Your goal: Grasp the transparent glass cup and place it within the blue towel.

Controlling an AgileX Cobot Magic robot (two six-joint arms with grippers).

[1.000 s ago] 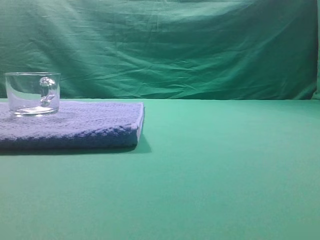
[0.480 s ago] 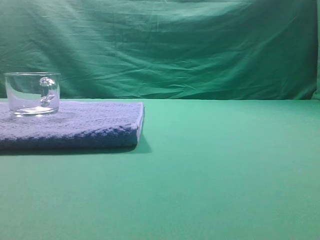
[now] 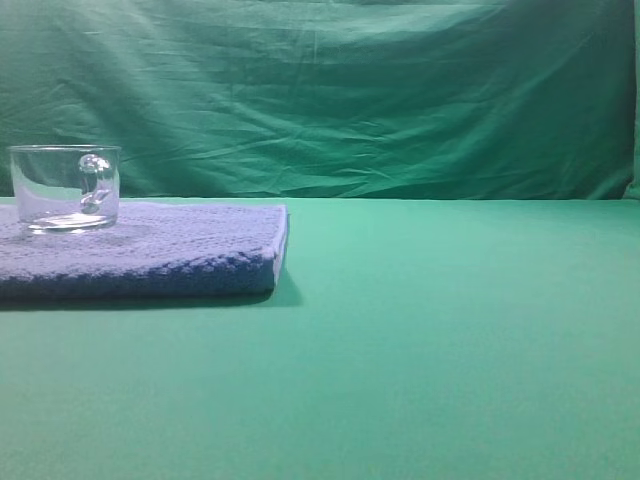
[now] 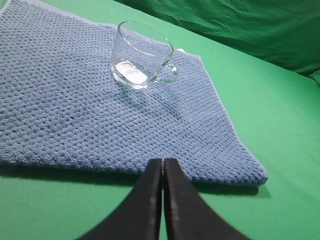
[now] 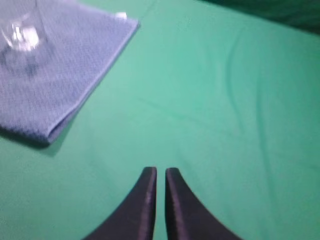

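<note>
Nothing moved since earlier frame. Glass cup [image 4: 141, 54] upright on towel [image 4: 90, 115], near far edge, handle toward right edge. Left gripper [image 4: 163, 165] pressed together, right gripper [image 5: 160, 172] nearly together, both empty, well clear. Risk: rocking on nubby pile if bumped.

Clear glossy glass cup [image 4: 142, 55], nubby blue terry towel [image 4: 75, 115], matt green cloth [image 3: 450, 340]

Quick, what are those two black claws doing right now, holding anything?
Left gripper: closed, holding nothing, short of the folded blue towel with the clear glass cup on it.
Right gripper: nearly closed, empty, over green cloth.
</note>
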